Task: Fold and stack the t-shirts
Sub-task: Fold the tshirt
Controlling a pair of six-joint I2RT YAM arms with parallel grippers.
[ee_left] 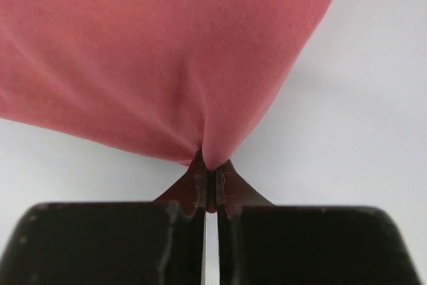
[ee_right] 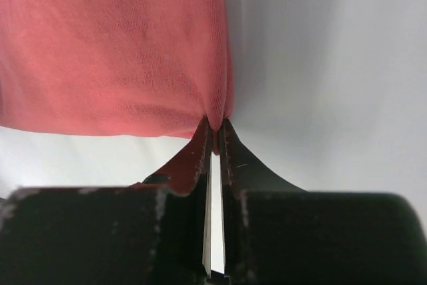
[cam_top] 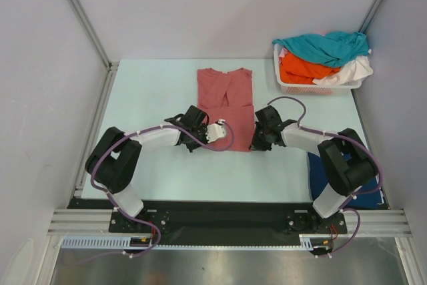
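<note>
I list: dusty salmon-red cloth t-shirt (cam_top: 225, 95) centred on the table (cam_top: 153, 98); left tool (cam_top: 219, 133) at its near-left corner, right tool (cam_top: 255, 143) at its near-right; white plastic lattice basket (cam_top: 300, 89) far right, teal, orange, white cloth shirts (cam_top: 320, 58) inside.

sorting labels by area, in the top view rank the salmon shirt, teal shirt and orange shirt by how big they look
1. salmon shirt, laid flat
2. teal shirt, crumpled atop the basket
3. orange shirt, partly under the teal one, so this ranks visible area only
</note>
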